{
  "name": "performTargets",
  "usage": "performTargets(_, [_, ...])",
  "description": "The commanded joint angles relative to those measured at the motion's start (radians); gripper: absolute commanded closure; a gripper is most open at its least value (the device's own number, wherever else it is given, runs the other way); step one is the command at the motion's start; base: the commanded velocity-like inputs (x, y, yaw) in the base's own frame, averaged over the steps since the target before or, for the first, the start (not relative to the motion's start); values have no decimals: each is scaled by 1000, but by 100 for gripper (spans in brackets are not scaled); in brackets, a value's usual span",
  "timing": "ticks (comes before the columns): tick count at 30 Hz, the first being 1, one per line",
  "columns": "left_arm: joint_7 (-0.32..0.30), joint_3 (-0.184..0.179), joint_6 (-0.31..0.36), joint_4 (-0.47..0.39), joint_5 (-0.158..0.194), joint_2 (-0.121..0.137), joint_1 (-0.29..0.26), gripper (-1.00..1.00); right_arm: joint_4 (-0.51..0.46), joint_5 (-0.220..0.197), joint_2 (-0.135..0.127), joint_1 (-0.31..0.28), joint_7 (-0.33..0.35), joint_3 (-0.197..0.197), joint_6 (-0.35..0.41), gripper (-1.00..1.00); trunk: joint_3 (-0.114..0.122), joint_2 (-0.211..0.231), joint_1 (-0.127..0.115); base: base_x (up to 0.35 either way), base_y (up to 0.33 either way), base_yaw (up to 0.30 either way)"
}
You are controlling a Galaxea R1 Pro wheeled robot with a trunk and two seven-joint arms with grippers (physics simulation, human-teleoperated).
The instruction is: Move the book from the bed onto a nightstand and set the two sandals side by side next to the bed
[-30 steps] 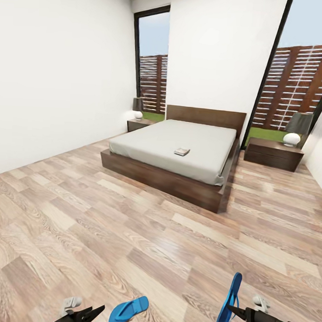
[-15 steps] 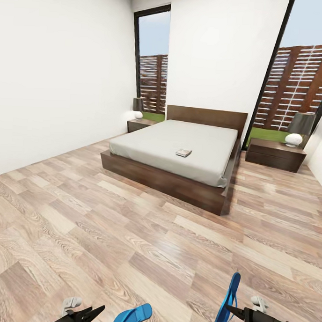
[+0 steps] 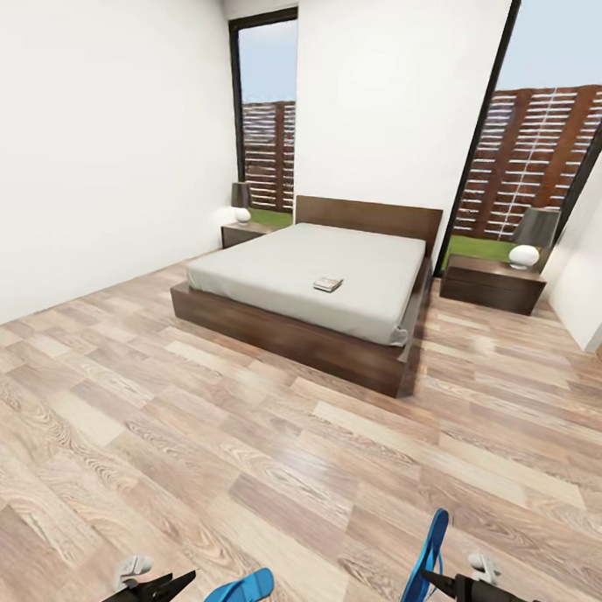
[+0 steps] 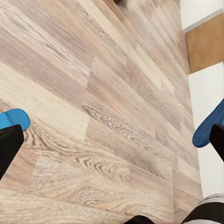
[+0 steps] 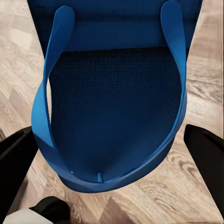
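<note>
Nearest, cut off by the frame's lower edge: right gripper [image 3: 431, 580] clamping one blue sandal [image 3: 424, 565] on edge; left gripper [image 3: 184, 580] beside the other sandal [image 3: 240, 591], grip unclear. Farther off, book [image 3: 328, 285] flat on the bed [image 3: 276, 278]; nightstand [image 3: 492, 284] beyond.

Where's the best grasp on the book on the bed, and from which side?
The book lies flat mid-mattress on the bed, toward the foot. Probably pinch a thin edge from above, reaching over the near foot side; lying flat it offers no upright face.
</note>
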Motion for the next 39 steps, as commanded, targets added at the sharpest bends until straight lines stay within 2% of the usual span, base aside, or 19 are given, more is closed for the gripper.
performTargets(1, [-3,1,10,0,6,0,0,-100,0,2,0,-1,3,-8,10,100,-1,0,0,0,0,-275])
performTargets(8, [-3,1,10,0,6,0,0,-100,0,2,0,0,3,-8,10,100,-1,0,0,0,0,-189])
performTargets(21, [8,5,10,-7,6,2,0,-100,0,2,2,0,3,-8,10,100,-1,0,0,0,0,-8])
performTargets(23, [84,7,14,-37,6,7,-11,-100,0,2,2,0,3,-8,10,100,-1,0,0,0,0,0])
performTargets(24, [141,8,18,-59,7,7,-30,-100,1,2,2,0,2,-8,10,100,-1,0,0,0,0,0])
performTargets(25, [207,8,23,-85,8,7,-56,-100,1,2,2,0,2,-8,10,100,-1,0,0,0,0,0])
performTargets(26, [303,7,41,-127,9,5,-100,-100,1,2,2,0,2,-8,10,100,-1,0,0,0,0,0])
performTargets(28, [399,4,104,-173,9,1,-149,-100,2,2,5,0,2,-7,10,100,-1,0,0,0,0,0])
performTargets(29, [459,-8,168,-197,6,-15,-188,-100,2,2,7,0,0,-7,10,100,-1,0,0,0,0,0])
performTargets(31, [519,-45,221,-209,-13,-35,-235,-100,2,2,8,0,-1,-7,10,100,-1,0,0,0,0,0])
performTargets(32, [557,-89,243,-213,-41,-46,-268,-100,2,2,10,0,-1,-7,10,100,-1,0,0,0,0,0])
performTargets(33, [589,-147,257,-215,-81,-54,-295,-100,2,2,12,0,-1,-7,10,100,-1,0,0,0,0,0])
performTargets(36, [633,-373,273,-212,-237,-71,-333,-100,2,2,20,0,-1,-7,10,100,-1,0,0,0,0,0])
performTargets(38, [637,-512,275,-197,-316,-75,-341,-100,2,2,21,-1,-1,-7,10,100,-1,0,0,0,0,0])
performTargets(39, [624,-629,260,-138,-361,-68,-345,-100,1,2,22,0,-1,-7,10,100,-1,0,0,0,0,0])
